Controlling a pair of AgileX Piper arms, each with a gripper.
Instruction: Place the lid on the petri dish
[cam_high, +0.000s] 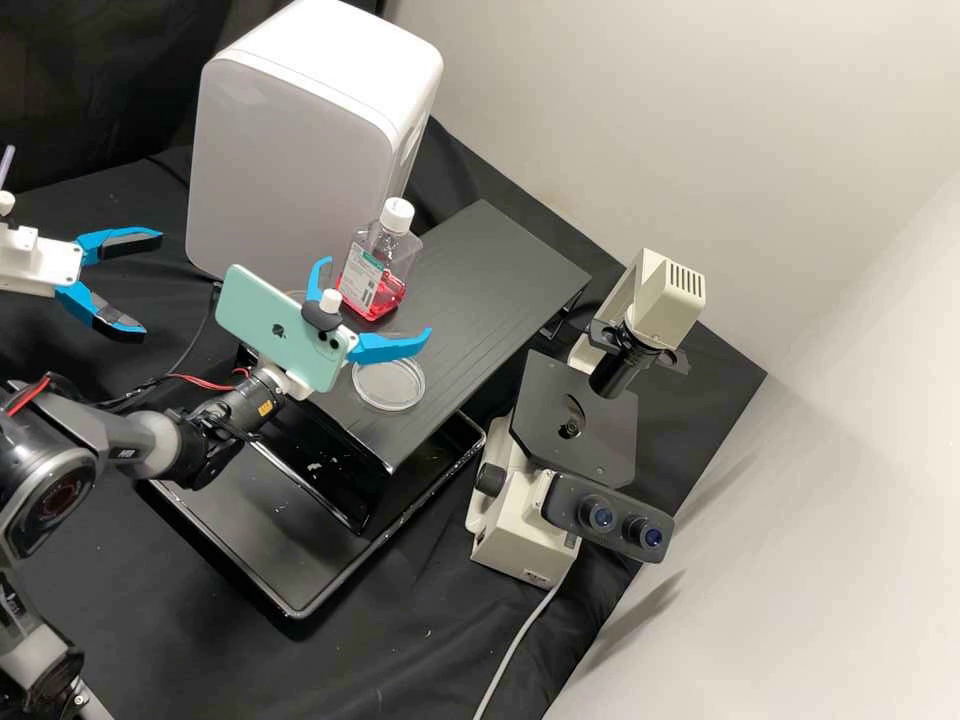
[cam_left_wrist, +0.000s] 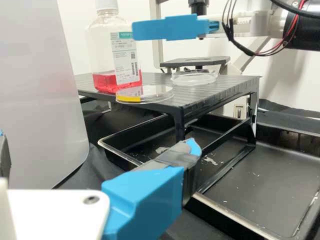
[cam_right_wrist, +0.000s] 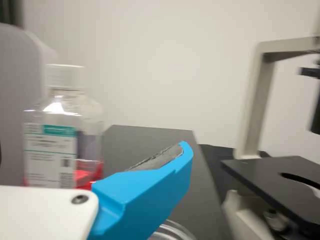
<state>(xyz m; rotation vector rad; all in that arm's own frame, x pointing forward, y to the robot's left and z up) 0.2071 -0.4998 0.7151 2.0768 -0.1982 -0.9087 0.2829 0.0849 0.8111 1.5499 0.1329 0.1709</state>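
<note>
Over on the left, the left end effector (cam_high: 150, 283) hangs above the black bench (cam_high: 400, 640) with its blue fingers spread wide, nothing between them, well apart from the raised black platform (cam_high: 500, 270). Next along, a big white rounded box (cam_high: 300, 140) stands at the far left corner of that platform. Now the right end effector (cam_high: 375, 298), with a teal phone (cam_high: 285, 340) strapped to its wrist: it's hovering over the platform's near left part, jaws wide open and holding nothing, and in the left wrist view one of its fingers (cam_left_wrist: 170, 26) sits level with the label of the bottle (cam_high: 376, 265), clear above the glassware. That bottle, clear with a white cap and red liquid in the bottom, stands upright on the platform. Just beside it lies a flat clear round piece, the lid (cam_left_wrist: 147, 92) by the look of it, flat on the platform. The petri dish (cam_high: 388, 383) sits apart from it, uncovered, near the platform's near edge, below the right end effector's near finger. Under the platform there's a shallow black tray (cam_high: 260, 560). Far right, a white and black microscope (cam_high: 580, 440) stands on the bench.
</note>
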